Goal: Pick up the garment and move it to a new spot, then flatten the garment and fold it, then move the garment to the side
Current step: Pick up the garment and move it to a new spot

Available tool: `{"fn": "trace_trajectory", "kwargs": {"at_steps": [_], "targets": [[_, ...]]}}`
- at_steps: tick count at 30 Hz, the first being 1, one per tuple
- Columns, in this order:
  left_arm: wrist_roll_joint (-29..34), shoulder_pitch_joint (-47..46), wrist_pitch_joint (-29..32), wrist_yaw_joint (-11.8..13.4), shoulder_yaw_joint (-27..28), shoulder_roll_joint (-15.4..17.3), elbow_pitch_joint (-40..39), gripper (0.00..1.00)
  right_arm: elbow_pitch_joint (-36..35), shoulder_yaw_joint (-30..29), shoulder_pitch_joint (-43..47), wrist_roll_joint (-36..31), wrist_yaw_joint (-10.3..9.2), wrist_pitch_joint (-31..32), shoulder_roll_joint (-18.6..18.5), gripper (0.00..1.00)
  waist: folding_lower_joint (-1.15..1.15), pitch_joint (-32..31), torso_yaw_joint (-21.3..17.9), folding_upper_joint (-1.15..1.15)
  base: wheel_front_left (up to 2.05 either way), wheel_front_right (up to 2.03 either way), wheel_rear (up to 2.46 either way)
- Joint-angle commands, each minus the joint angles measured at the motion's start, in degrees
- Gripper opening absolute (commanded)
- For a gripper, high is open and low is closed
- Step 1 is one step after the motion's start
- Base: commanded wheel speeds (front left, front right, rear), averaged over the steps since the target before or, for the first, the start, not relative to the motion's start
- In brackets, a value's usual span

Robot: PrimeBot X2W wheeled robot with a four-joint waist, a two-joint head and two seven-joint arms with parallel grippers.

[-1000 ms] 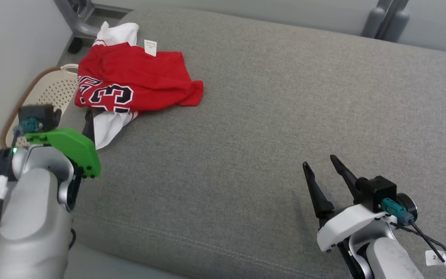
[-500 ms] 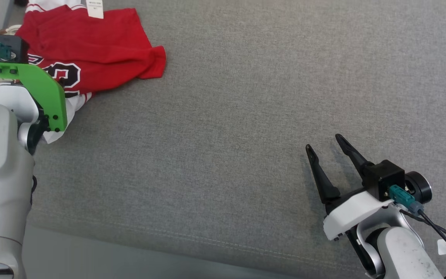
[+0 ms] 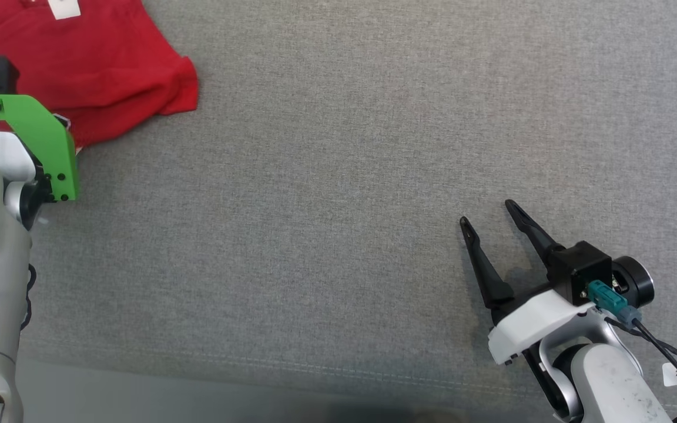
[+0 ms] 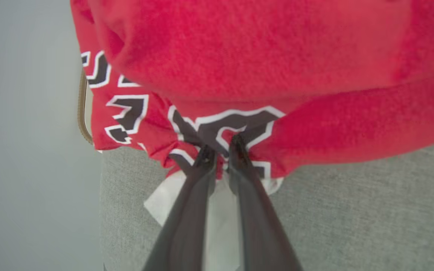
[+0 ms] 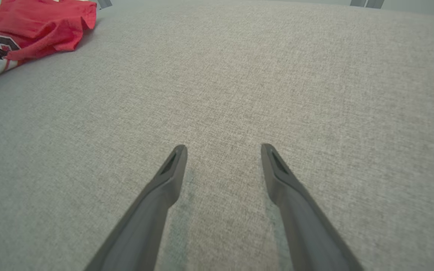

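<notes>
Our left gripper pinches the near edge of the red shirt, right by the black and white number. The shirt lies bunched up at the far left of the grey couch. Our right gripper is wide open and holds nothing, well apart from the shirt. We think we are just starting: grabbed, but not yet lifted, moved, flattened or folded

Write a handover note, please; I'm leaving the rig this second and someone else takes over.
Left gripper: shut on the red garment, pinching its near edge at the printed number.
Right gripper: open, empty, over the bare grey cushion.
Garment: bunched at the cushion's far left.
Done: grasp made.
Left: lift and move it, flatten, fold, set aside.
</notes>
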Motion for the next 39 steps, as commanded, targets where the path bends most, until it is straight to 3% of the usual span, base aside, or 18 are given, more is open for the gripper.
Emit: {"fn": "trace_trajectory", "kwargs": {"at_steps": [1, 10, 17, 29, 39], "targets": [[-0.02, -0.75, -0.44, -0.07, -0.3, 0.06, 0.19, 0.0, 0.24, 0.03, -0.4, 0.07, -0.03, -0.29, -0.12, 1.0, -0.01, -0.36, -0.07, 0.0, 0.0, 0.0, 0.0], [-0.5, -1.52, -6.52, 0.1, -1.09, -1.44, -1.33, 0.0, 2.97, 0.33, -0.61, 0.91, -0.03, -1.98, 0.96, 1.0, -0.01, -4.89, -0.66, 0.0, 0.0, 0.0, 0.0], [0.89, -3.16, -11.58, -0.14, -3.56, -3.73, -5.91, 0.0, 6.62, 0.55, 0.54, 2.25, -0.03, -4.49, 1.91, 1.0, -0.01, -10.45, -3.4, 0.0, 0.0, 0.0, 0.0], [1.1, -3.95, -12.65, -0.64, -10.4, -8.53, -15.65, 0.0, 12.02, 2.25, 1.26, 6.51, -0.03, -8.5, 2.38, 1.0, -0.01, -18.42, -10.69, 0.0, 0.0, 0.0, 0.0], [-3.44, -0.14, -13.24, -0.75, -17.6, -12.48, -26.41, 0.0, 14.45, 2.56, 1.56, 8.65, -0.03, -10.47, 2.43, 1.0, -0.01, -19.6, -18.31, 0.0, 0.0, 0.0, 0.0]]}}
